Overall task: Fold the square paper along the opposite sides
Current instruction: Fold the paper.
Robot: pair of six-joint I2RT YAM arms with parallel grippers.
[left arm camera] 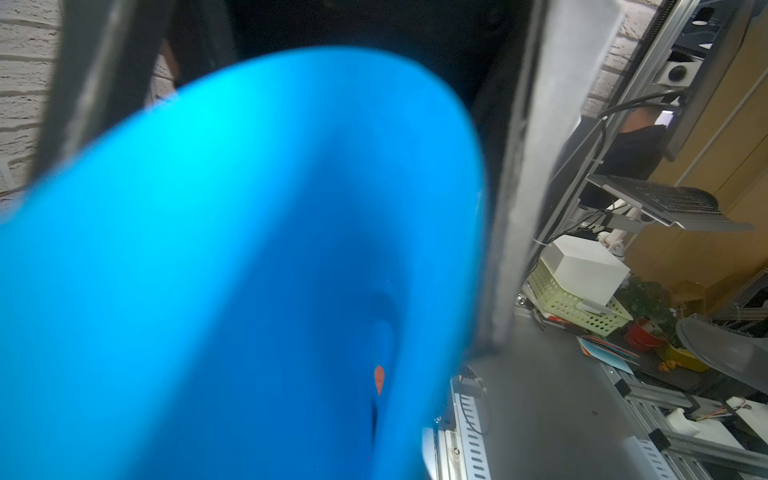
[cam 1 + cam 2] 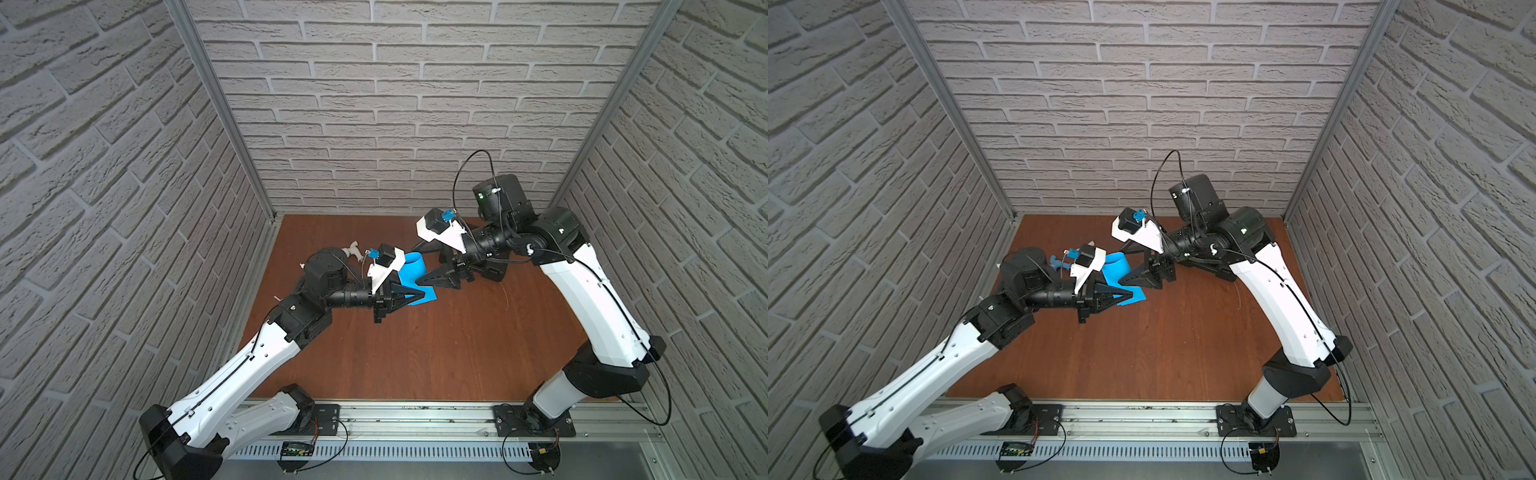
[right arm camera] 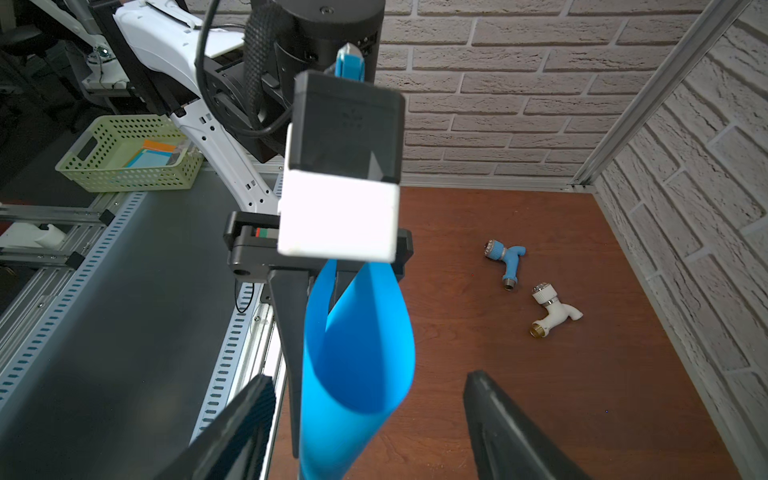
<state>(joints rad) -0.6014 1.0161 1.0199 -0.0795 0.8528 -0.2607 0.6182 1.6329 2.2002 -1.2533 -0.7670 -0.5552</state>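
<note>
Top views show the rail and both arm bases nearest, then bare brown surface (image 2: 415,353). Next comes the left tool (image 2: 419,295), its jaws closed together on the paper (image 2: 415,270), which is bent into an open loop rather than lying flat. Right wrist view gives the loop plainly. The paper (image 3: 357,353) forms a teardrop, its two opposite edges apparently meeting along the left tool and its rounded bend facing the camera. The lower part of the sheet is clear of the surface. Left wrist view is filled by blurred paper (image 1: 249,270).

Just beyond the loop, the right tool (image 2: 414,267) stands wide open and holds nothing. In its own view its fingers (image 3: 249,415) flank the bend without touching it. Farther off, well apart from the work, a blue tap (image 3: 505,259) and a white tap (image 3: 552,309) lie near the brick wall.

Step in hand, as judged: edge lies against edge, but the crease is not yet made. The next move calls for closing the right tool on the bend in the air with the edges aligned. The bend needs pressing flat, most likely with that same tool. A slip in the pinch would skew the fold.
</note>
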